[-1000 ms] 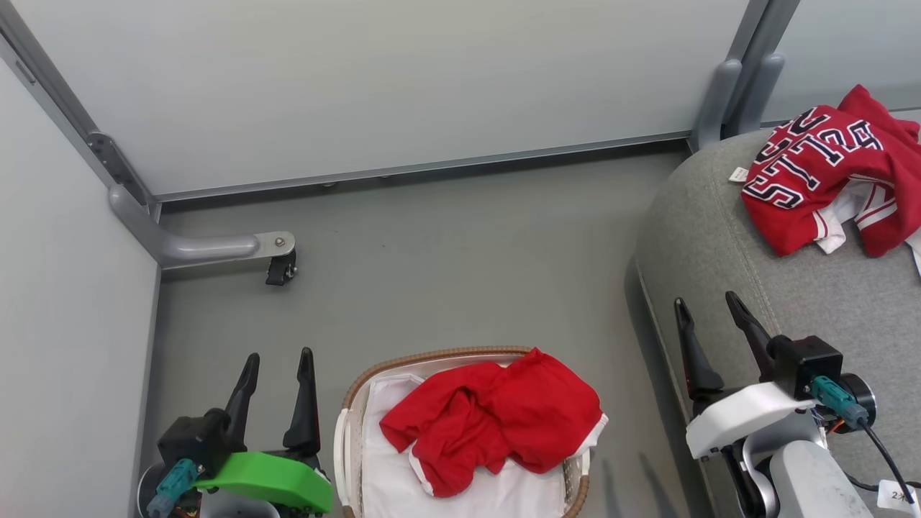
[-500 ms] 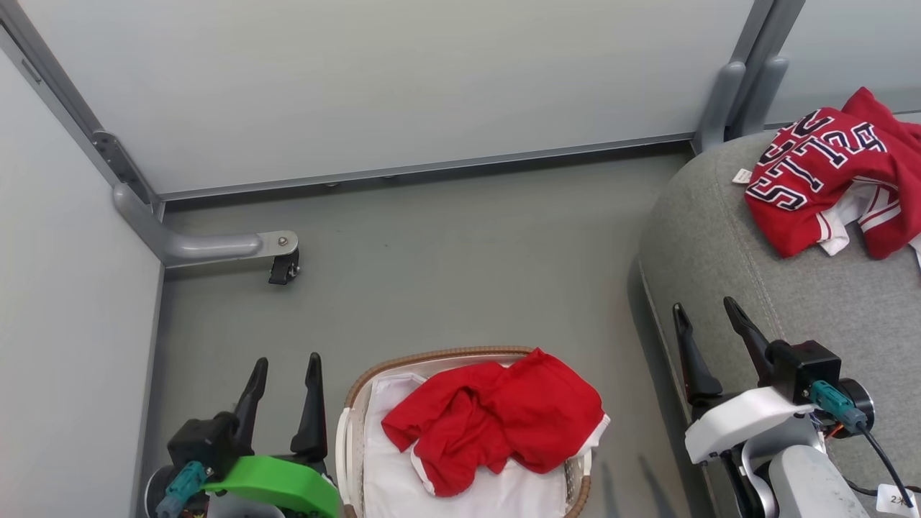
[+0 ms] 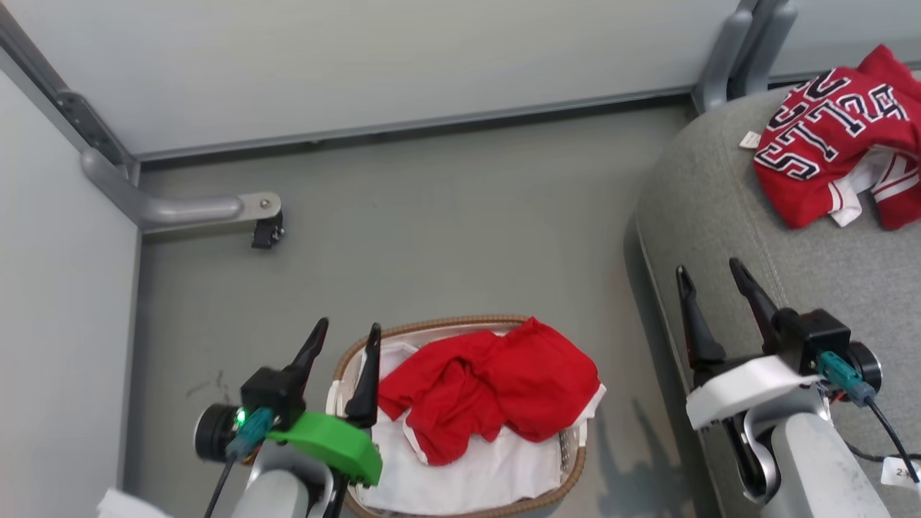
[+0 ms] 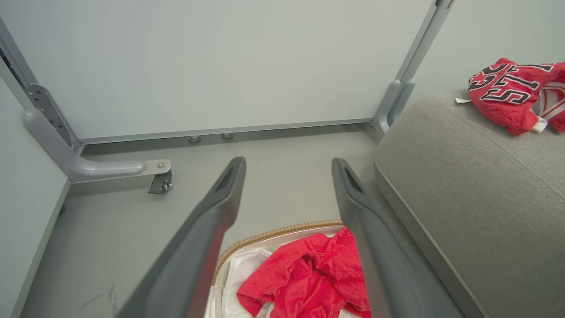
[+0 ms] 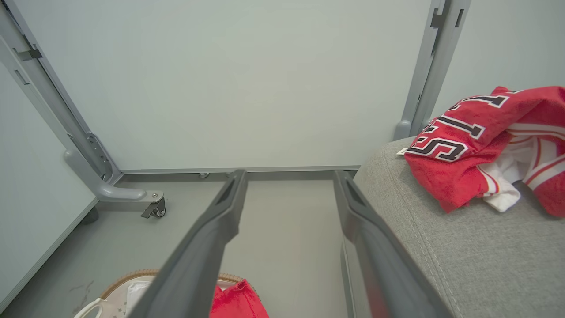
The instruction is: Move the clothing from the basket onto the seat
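Observation:
A plain red garment [image 3: 496,385] lies crumpled in the white basket [image 3: 460,327] with the brown woven rim, low in the head view; it also shows as the red garment [image 4: 309,278] in the left wrist view. My left gripper [image 3: 345,332] stands open over the basket's left rim, empty. A red jersey [image 3: 835,137] with block letters rests on the grey seat [image 3: 719,216] at the right, the same jersey [image 5: 476,145] in the right wrist view. My right gripper [image 3: 709,273] is open and empty over the seat's left edge.
A grey floor [image 3: 446,230] runs between basket and seat. Pale partition panels close the back and left; a metal foot with a caster [image 3: 265,232] juts out at the left, and an upright post [image 3: 741,43] stands behind the seat.
My left gripper has shifted right, from beside the basket to over its left rim. The head view has tilted slightly. The right gripper stays open over the seat edge.

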You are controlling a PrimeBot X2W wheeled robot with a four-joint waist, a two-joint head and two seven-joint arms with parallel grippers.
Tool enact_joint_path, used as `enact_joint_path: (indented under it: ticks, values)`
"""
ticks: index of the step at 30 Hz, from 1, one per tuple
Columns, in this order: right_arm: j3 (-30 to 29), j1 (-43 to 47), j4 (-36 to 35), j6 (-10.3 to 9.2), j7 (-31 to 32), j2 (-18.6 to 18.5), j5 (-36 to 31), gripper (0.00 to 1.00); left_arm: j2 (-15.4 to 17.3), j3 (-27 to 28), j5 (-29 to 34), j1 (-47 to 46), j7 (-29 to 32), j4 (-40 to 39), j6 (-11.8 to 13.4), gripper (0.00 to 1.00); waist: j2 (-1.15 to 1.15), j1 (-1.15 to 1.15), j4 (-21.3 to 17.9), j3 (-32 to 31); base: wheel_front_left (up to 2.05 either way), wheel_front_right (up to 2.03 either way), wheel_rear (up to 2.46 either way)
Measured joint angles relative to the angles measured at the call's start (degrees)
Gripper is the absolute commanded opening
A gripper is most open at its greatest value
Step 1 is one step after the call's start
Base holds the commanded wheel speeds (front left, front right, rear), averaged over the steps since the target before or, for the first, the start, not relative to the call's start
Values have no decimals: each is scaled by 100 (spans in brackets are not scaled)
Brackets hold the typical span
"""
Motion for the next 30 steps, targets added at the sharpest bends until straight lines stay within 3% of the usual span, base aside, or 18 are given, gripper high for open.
enact_joint_path:
  ticks: [17, 30]
  values:
    - [259, -1031, -558, 0, 0, -4, 75, 100, 285, -1627, -10, -2296, 1, 2998, -8, 100, 0, 1, -479, 1788, 0, 0, 0]
    - [549, -1512, -853, 0, 0, -5, 471, 100, 354, -2269, 10, -3290, 154, 4323, -8, 100, 0, 1, -1083, 3110, 0, 0, 0]
